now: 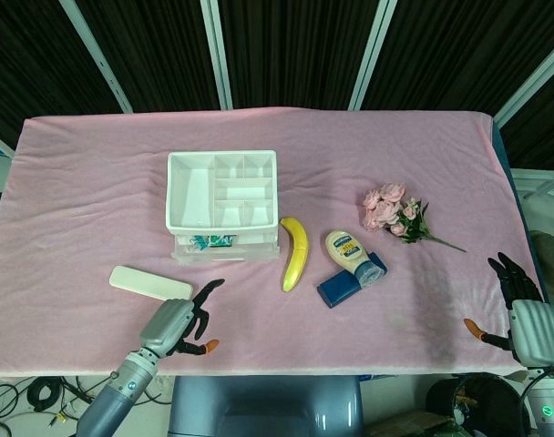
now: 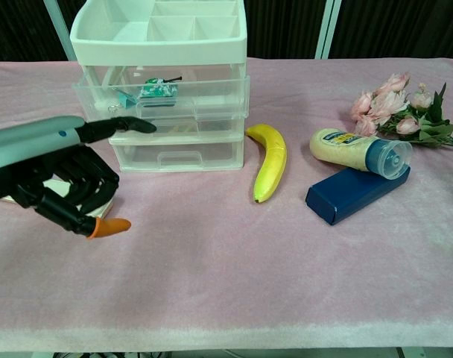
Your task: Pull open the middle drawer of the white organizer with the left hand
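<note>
A white organizer (image 1: 222, 202) is seen on the pink-covered table (image 1: 95, 182), left of the table's centre and nearer the far edge than the near one. Its open top tray is divided into compartments, and three clear drawers are stacked beneath it. In the chest view the top drawer (image 2: 163, 93) is seen to hold small green-and-white packets, the middle drawer (image 2: 178, 128) sits below it, and the bottom drawer (image 2: 178, 153) rests at cloth level. Whether the middle drawer is pulled out at all cannot be told with certainty.

The left hand (image 1: 175, 326) is held near the table's near edge, in front of and slightly left of the organizer. Its fingers are loosely curled and nothing is grasped; one finger (image 2: 126, 124) is extended toward the left end of the middle drawer front, and whether contact is made cannot be told. An orange-tipped thumb is pointed to the right.

The right hand (image 1: 525, 309) is held at the near right corner, fingers spread apart and nothing gripped, well apart from all objects.

A flat white rectangular piece (image 1: 150, 282) is laid close to the left hand, toward the left edge. A banana (image 1: 295, 253) is placed just right of the organizer. Further right, a mayonnaise bottle (image 1: 352, 255) is rested tilted on a blue box (image 1: 339, 288). A bunch of pink flowers (image 1: 395, 211) is laid toward the right edge.
</note>
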Robot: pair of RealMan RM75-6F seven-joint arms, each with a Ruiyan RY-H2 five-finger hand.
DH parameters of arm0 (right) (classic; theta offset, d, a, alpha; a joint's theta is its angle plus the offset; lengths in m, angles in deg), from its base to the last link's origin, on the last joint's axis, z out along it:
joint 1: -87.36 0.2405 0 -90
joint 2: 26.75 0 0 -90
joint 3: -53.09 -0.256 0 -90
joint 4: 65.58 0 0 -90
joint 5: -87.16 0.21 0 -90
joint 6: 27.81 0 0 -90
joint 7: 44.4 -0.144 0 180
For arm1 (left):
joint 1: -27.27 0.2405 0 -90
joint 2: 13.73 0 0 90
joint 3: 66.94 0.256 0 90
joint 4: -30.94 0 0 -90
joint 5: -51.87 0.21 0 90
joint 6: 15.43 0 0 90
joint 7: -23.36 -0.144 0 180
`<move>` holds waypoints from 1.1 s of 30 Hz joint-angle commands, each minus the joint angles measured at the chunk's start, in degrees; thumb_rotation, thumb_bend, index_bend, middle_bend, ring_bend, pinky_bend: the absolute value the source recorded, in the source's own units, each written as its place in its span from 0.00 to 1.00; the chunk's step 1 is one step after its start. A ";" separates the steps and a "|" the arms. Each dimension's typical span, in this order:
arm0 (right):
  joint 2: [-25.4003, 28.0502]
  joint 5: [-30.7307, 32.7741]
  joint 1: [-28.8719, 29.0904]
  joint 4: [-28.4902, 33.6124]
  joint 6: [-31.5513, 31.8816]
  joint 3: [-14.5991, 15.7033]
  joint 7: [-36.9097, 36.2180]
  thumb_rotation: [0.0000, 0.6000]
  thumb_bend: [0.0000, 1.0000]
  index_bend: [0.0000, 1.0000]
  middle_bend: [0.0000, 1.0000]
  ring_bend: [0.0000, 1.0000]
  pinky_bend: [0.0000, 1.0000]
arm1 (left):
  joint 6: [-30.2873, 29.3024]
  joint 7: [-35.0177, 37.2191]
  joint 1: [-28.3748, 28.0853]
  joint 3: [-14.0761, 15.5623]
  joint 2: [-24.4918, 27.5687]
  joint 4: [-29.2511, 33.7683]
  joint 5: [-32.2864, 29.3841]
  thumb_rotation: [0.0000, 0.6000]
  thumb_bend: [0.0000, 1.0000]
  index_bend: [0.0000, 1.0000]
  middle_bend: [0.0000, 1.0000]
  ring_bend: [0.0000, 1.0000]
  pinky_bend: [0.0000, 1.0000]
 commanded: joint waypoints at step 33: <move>-0.02 -0.13 -0.05 -0.06 0.04 0.05 0.15 1.00 0.08 0.00 0.00 0.00 0.12 | -4.91 -27.18 -8.40 -12.44 8.37 5.19 -18.54 1.00 0.34 0.26 0.89 0.89 0.83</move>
